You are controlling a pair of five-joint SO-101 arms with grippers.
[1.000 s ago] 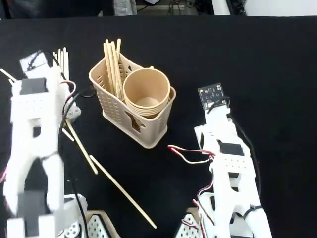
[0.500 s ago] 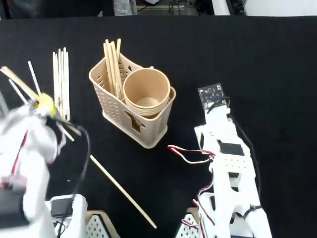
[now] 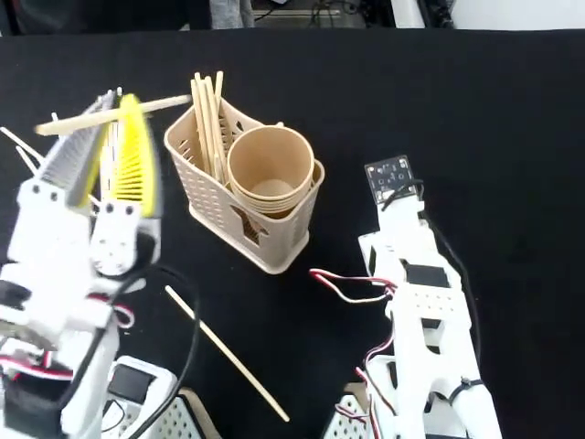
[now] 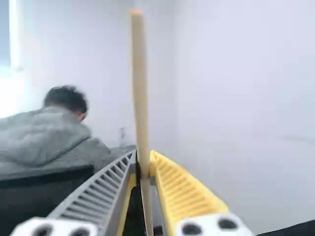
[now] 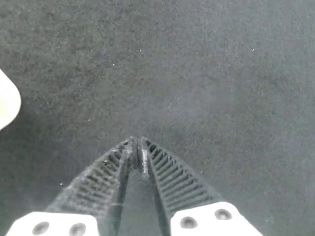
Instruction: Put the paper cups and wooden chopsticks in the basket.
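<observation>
The cream basket [image 3: 212,215] stands mid-table with stacked paper cups [image 3: 271,165] and several wooden chopsticks [image 3: 207,114] upright in it. My left gripper [image 3: 117,112] is raised high to the left of the basket, shut on one wooden chopstick [image 3: 73,122] that lies crosswise, its far end near the basket's rim. In the left wrist view that chopstick [image 4: 139,108] stands up between the grey and yellow fingers [image 4: 172,182]. My right gripper [image 5: 136,147] is shut and empty, low over the black cloth to the right of the basket.
A loose chopstick [image 3: 225,352] lies diagonally on the cloth in front of the basket. More chopsticks [image 3: 20,146] lie at the far left, partly hidden by the left arm. The right arm [image 3: 416,302] stretches along the right half of the table.
The left arm has lifted a chopstick off the cloth and swung it up and right toward the basket. The right arm has not moved.
</observation>
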